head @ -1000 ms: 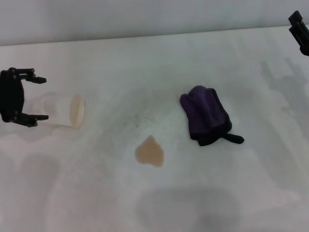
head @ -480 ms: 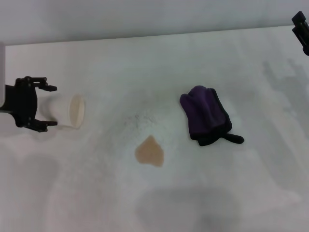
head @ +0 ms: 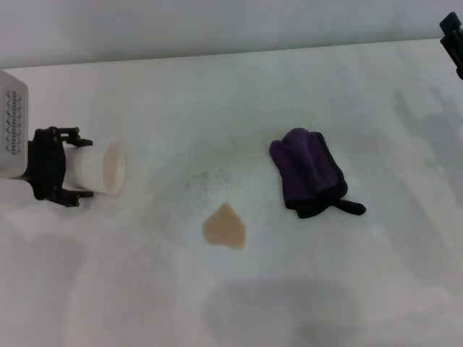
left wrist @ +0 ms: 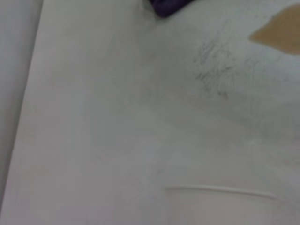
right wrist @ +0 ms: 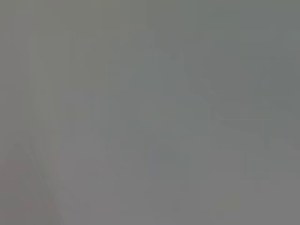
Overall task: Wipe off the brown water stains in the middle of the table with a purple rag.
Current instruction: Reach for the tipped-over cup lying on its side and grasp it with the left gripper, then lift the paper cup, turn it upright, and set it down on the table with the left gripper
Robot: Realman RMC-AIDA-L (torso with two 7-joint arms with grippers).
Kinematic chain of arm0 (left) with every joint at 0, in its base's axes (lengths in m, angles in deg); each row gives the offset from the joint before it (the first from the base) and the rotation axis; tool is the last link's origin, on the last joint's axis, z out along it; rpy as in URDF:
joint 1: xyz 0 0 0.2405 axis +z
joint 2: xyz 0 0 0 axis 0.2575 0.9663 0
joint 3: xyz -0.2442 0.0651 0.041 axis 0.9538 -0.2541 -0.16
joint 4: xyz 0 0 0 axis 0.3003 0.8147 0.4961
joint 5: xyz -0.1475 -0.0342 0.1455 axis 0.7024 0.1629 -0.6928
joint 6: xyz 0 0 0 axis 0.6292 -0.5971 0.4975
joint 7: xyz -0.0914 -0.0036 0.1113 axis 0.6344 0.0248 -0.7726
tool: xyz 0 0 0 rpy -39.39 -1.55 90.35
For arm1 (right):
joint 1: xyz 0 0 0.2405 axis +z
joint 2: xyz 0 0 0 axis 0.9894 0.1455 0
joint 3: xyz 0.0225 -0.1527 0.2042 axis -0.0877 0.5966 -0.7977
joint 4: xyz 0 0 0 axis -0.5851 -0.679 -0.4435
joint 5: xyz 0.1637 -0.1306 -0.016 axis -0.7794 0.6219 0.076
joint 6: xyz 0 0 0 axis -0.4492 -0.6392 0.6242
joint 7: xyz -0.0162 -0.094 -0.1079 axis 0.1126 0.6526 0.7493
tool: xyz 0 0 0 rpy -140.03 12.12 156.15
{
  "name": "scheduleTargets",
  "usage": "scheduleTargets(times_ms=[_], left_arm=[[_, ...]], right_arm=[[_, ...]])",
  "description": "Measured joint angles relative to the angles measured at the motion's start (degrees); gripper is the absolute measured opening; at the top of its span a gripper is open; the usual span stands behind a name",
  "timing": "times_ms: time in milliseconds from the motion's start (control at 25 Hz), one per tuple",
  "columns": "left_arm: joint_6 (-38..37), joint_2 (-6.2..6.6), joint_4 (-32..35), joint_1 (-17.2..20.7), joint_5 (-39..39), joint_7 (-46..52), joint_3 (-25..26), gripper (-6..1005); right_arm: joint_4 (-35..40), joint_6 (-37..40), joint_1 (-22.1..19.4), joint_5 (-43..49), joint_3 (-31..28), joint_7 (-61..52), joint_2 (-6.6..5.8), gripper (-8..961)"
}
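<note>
The purple rag (head: 311, 172) lay bunched on the surface (head: 239, 94), just beside the brown water stains (head: 224, 227). Soft and light, it would likely pinch best at its raised folds. The left gripper (head: 76, 167) had its jaws apart around a paper cup (head: 101, 168); the right gripper (head: 453, 42) showed too little to tell.

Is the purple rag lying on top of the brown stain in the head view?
No. The purple rag lies apart from the brown water stains, with bare table between them.

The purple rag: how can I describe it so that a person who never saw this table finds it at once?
Look at the white table and find the tan-brown stain near its middle. Just to the robot's right of it and slightly farther back lies the purple rag, apart from the stain. It is the only dark bunched cloth, with a black edge and short tail, unlike the white paper cup.
</note>
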Motion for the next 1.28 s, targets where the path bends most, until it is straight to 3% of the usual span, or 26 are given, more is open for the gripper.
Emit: scheduleTargets(times_ms=[400,800,960,1200,1280], left_arm=[[0.76,-0.02,0.41,1.06,0.79,-0.49,0.10,784],[-1.40,0.02,-0.13,3.93,16.86,-0.22,0.09,699],[-2.19,0.10,2.01,7.29,26.60,1.19,0.09,699],[-1.53,0.18,9.93,13.11,36.08,-0.16,0.12,699],[-0.08,0.00,15.50,16.83,42.19,-2.63,0.19,700]], right_arm=[[-0.06,-1.67,-0.29,0.09,0.00,0.01,0.00,856],[-0.30,-1.70,-0.29,0.08,0.00,0.24,0.00,856],[-0.32,-1.70,-0.24,0.22,0.12,0.10,0.00,856],[-0.16,-1.72,0.31,0.24,0.04,0.07,0.06,856],[-0.05,-1.65,0.65,0.23,0.16,0.06,0.08,856]])
